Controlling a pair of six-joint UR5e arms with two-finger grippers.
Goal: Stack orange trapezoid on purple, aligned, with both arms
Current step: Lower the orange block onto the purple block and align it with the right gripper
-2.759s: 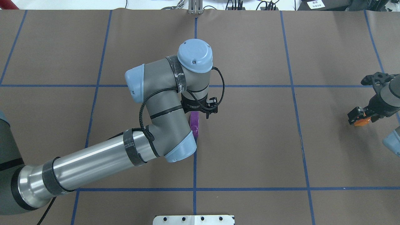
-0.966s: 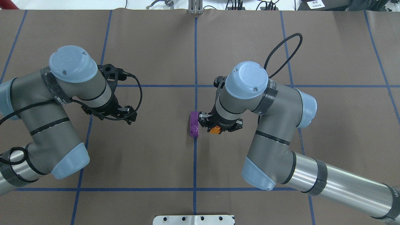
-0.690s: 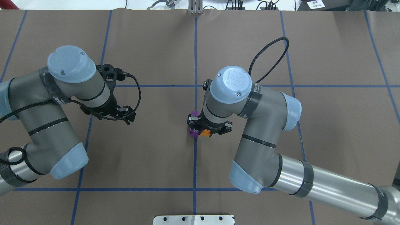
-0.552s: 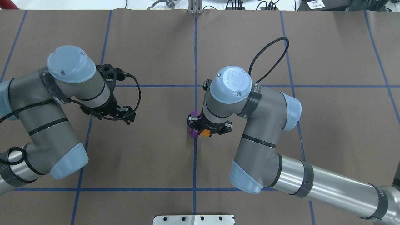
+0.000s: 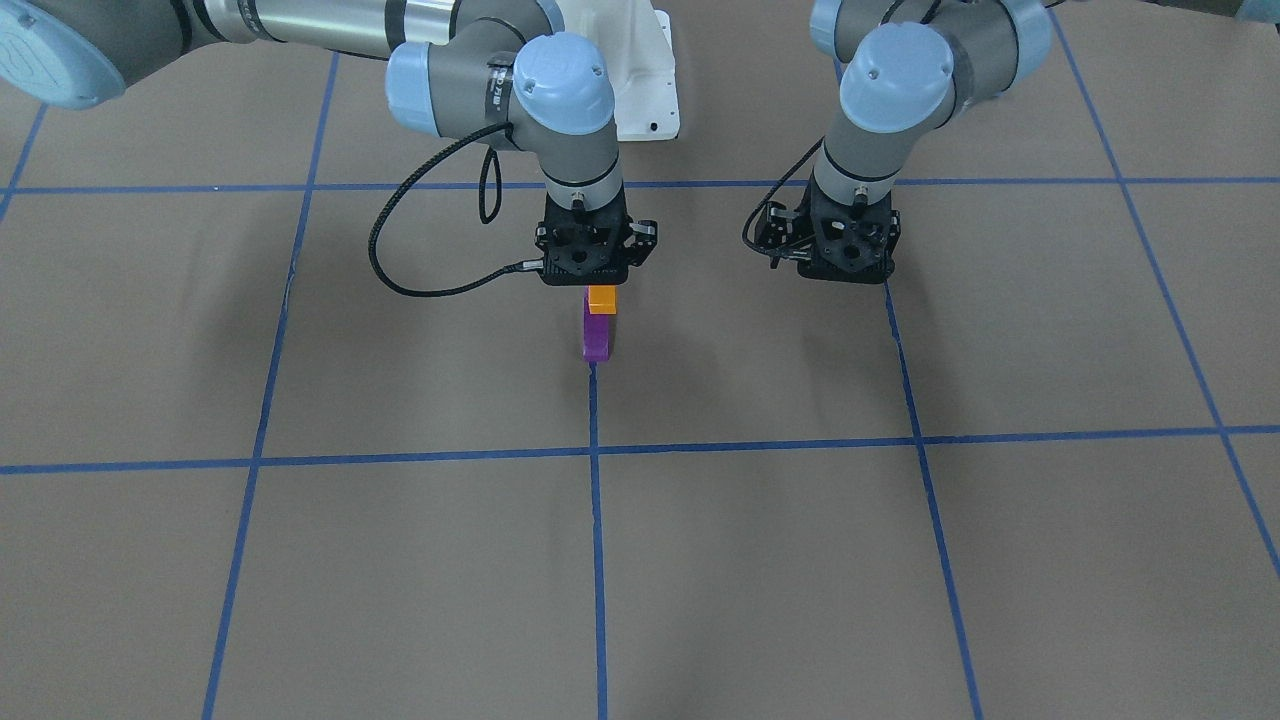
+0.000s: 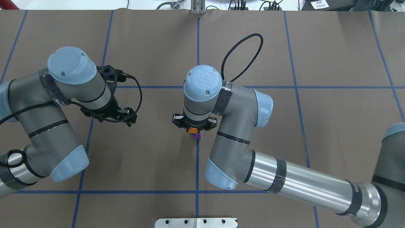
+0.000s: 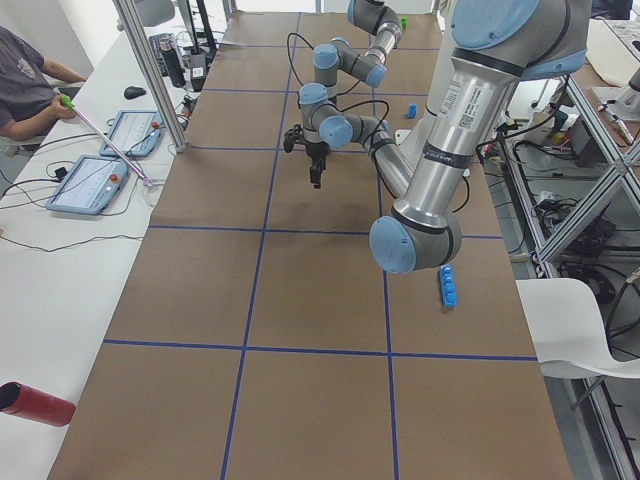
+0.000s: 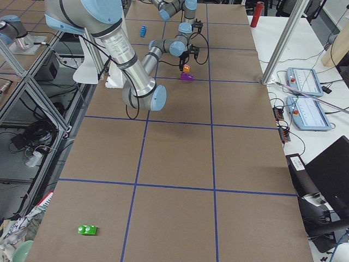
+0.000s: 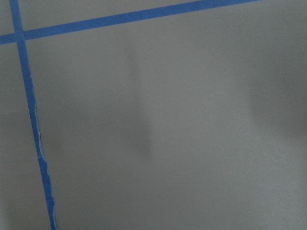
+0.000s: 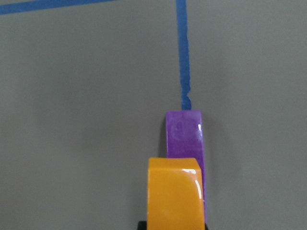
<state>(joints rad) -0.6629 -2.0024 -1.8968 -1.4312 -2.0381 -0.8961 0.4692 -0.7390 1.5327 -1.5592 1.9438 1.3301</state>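
Observation:
The orange trapezoid [image 6: 192, 129] is held in my right gripper [image 6: 193, 126], which is shut on it. It hangs just above the purple brick [image 6: 196, 136], which lies on the brown table on a single blue tape line. In the right wrist view the orange trapezoid [image 10: 175, 191] covers the near end of the purple brick [image 10: 184, 134]. The front view shows the orange trapezoid [image 5: 601, 299] over the purple brick's [image 5: 598, 338] far end. My left gripper [image 6: 129, 116] hovers open and empty well to the left, apart from both bricks.
A long blue brick [image 7: 447, 287] and a small blue one [image 7: 411, 109] lie near the robot's side. A green brick [image 8: 86, 230] lies far off. A red cylinder [image 7: 35, 404] is at a table corner. The white base plate [image 6: 196, 222] is at the near edge.
My right gripper has carried the orange trapezoid leftward, from beside the purple brick to above it. My left arm, earlier at the purple brick, has pulled back left and now holds still.

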